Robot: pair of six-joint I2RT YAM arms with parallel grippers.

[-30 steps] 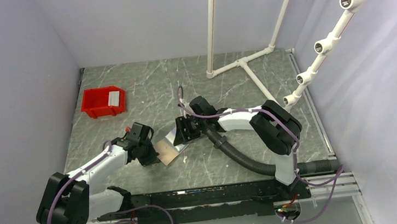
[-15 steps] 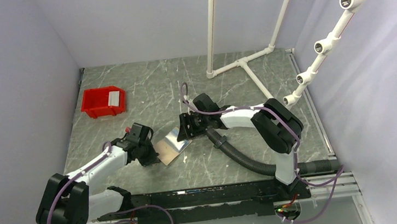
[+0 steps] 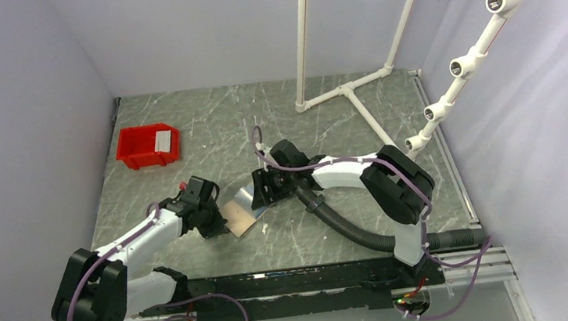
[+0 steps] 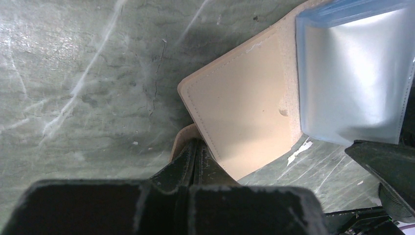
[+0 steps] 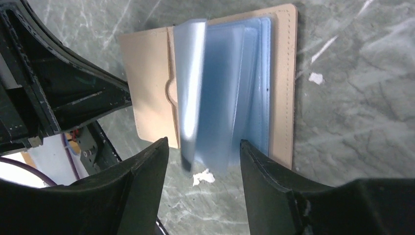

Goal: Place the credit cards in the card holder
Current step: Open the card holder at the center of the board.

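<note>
left gripper (image 4: 195, 149) clenched on card holder (image 4: 244, 117) edge, right gripper (image 5: 203, 145) released astride plastic sleeves (image 5: 220, 93)

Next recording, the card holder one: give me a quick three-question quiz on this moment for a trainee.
1. True or false: the left jaws are shut on a cover of the open tan rectangular card holder.
2. The right jaws are: A) shut on a card; B) open, astride the holder's translucent blue plastic sleeves; C) out of every view.
3. What lies in the red plastic bin?
Key: 1 true; 2 B; 3 a whitish flat card.
</note>
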